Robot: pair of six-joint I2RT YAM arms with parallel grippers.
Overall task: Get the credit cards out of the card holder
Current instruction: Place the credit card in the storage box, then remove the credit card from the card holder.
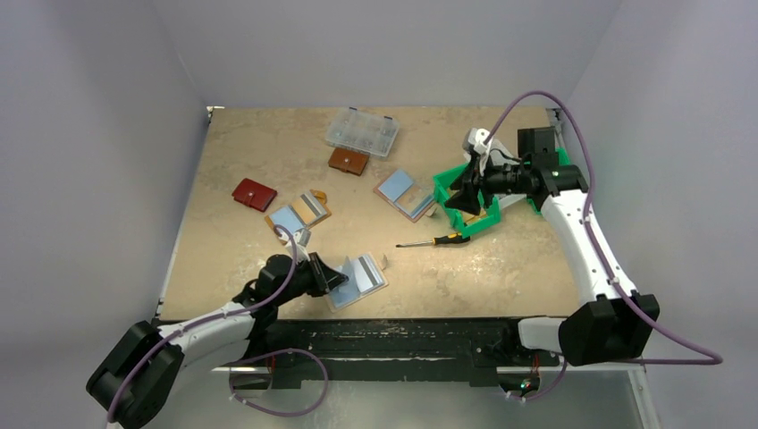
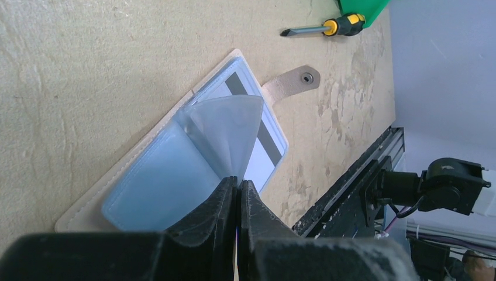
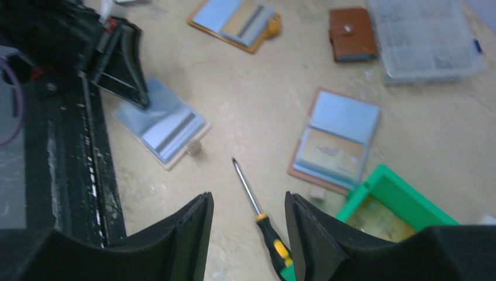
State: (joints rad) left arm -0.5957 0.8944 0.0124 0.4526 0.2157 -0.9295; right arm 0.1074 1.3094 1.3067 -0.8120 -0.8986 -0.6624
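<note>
Top external: the card holder [image 1: 362, 277] lies open at the near edge of the worktop [image 1: 259, 143], left pincer [image 1: 332, 277] on it, right pincer [image 1: 462, 201] over a green bin [image 1: 440, 189]. Left wrist: jaws pinched together on a clear sleeve [image 2: 228, 126], a striped card [image 2: 263, 153] beneath. Right wrist: jaws wide, empty. The step in hand looks like baring a card; next, slide it free

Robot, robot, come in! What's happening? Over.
Left gripper shut on card holder sleeve. Right gripper open, empty. Striped card still inside. Screwdriver lies clear.
</note>
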